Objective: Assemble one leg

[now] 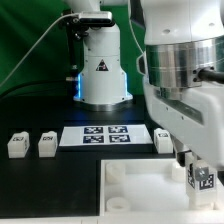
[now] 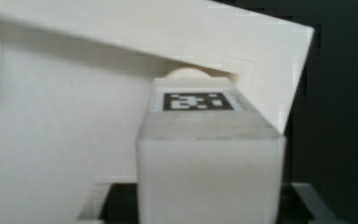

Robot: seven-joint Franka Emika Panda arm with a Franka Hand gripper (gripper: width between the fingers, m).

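**Ann:** From the outside camera, where's the leg?

**Ben:** In the gripper (image 1: 203,172). Its fingers are clamped on the leg (image 1: 204,181), tag towards us, right over the corner of the white tray-like panel (image 1: 130,200) on the exterior view's right. A spare leg (image 1: 163,141) stands just beyond the panel's far edge, by the marker board (image 1: 105,135).

**Ann:** What could go wrong from here?

**Ben:** I'd guess a missed socket. If the leg comes down slightly off the corner, its end would land on the panel's rim. That could push the panel across the table or twist the leg in the grip. The arm hides that corner from here, so I can't judge the alignment.

**Ann:** Does the wrist camera help?

**Ben:** A bit. The leg (image 2: 208,165) fills the middle of the picture. The leg's own rounded peg shows just past its tagged end (image 2: 197,101). I can't tell whether it touches the panel. Smooth plastic in a two-finger pinch could also slip under any turning force.

**Ann:** What are the parts like?

**Ben:** Everything's plain matte white plastic. The leg is a squared, flat-faced block with a printed black-and-white tag. The panel is a broad flat slab with straight edges, curved only at the socket.
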